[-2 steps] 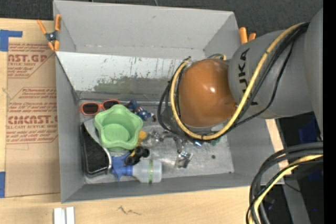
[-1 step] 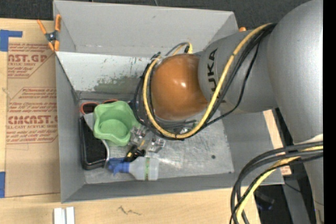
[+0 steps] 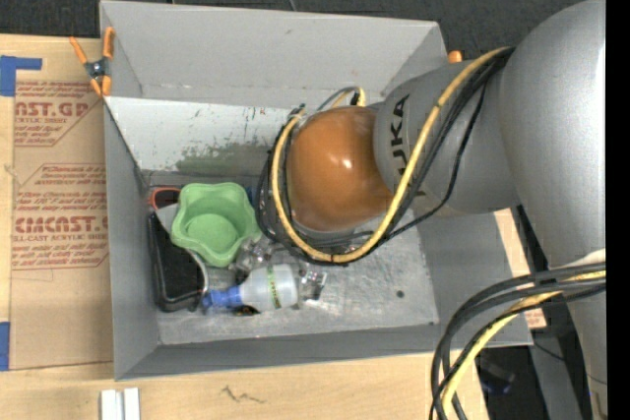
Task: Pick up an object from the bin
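Bin [image 3: 128, 162]: grey metal.
Arm [image 3: 512, 133]: enters from the right, with its orange cover [image 3: 335, 172] over the bin's middle.
Gripper [image 3: 310, 266]: beneath the cover; open or closed cannot be told.
Green cup [image 3: 210, 221]: left, mouth up, against the cover's edge.
Black case [image 3: 172, 270]: leftmost, partly under the cup.
Clear bottle [image 3: 264, 290]: near side, lying left-right, blue cap leftward, just beside the cover.

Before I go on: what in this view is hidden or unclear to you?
- Bin floor beneath the arm's orange cover: camera view, cover hides it.
- Black flat thing by the left wall: camera view, green cup overlaps it.
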Tool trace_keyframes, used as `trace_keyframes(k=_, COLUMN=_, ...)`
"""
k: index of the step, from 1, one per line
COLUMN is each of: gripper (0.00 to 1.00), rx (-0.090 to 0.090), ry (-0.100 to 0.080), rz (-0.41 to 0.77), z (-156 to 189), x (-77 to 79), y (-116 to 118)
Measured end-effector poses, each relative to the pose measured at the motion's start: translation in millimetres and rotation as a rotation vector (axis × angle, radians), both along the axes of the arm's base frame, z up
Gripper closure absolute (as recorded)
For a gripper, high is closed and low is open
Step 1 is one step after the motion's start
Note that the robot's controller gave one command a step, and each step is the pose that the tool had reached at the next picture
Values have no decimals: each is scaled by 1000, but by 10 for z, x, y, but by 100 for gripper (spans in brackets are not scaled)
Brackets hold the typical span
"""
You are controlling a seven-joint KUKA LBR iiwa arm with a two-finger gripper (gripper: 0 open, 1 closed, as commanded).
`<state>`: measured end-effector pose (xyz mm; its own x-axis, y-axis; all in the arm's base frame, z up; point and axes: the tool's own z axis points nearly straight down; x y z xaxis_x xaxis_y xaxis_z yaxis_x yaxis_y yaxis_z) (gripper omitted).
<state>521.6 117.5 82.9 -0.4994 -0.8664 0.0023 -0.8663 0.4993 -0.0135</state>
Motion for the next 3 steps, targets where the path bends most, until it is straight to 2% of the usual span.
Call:
trace_keyframes(k=1, gripper=100, rx=-4, ry=19, rz=5, z=-57, x=-55, y=17)
trace_keyframes(k=2, gripper=100, rx=-3, ry=19, rz=5, z=-56, x=-54, y=19)
trace_keyframes(k=3, gripper=100, rx=11, ry=9, rz=53, z=1176, x=33, y=-125)
